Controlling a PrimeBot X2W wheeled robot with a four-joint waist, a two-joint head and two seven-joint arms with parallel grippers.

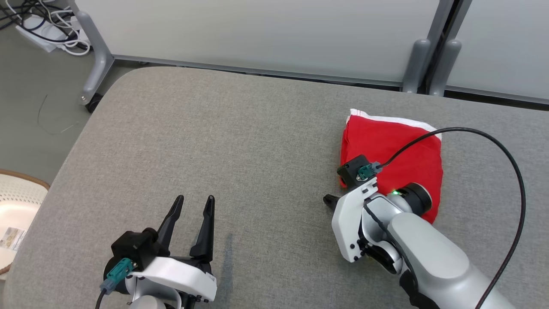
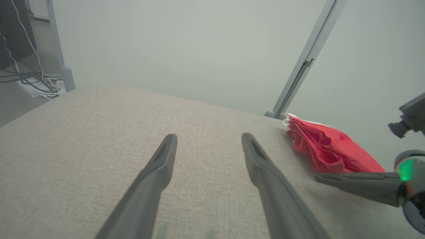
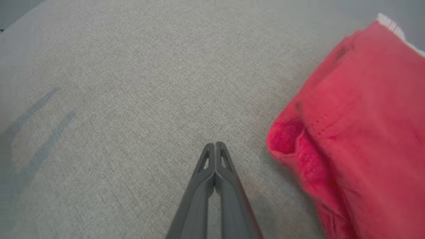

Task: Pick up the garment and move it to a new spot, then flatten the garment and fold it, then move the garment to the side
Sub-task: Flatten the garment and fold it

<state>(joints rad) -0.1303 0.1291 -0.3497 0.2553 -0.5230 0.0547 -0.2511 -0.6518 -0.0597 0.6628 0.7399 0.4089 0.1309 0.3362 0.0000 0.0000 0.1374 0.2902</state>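
Note:
The garment (image 1: 396,148) is red with a white edge and lies folded on the right side of the grey table (image 1: 214,150). It also shows at the right in the left wrist view (image 2: 327,149) and in the right wrist view (image 3: 358,122). My right gripper (image 3: 215,146) is shut with nothing between its fingers, its tips over bare table just left of the garment's near corner; its tip (image 1: 329,200) pokes out beside the wrist. My left gripper (image 1: 195,204) stands open at the lower left, far from the garment, fingers (image 2: 166,156) apart over bare cloth.
A partition wall with grey legs (image 1: 96,64) stands behind the table. Cables and a power strip (image 1: 47,28) lie on the floor at the far left. A pale basket (image 1: 17,214) sits by the table's left edge. A black cable (image 1: 510,163) arcs over the right arm.

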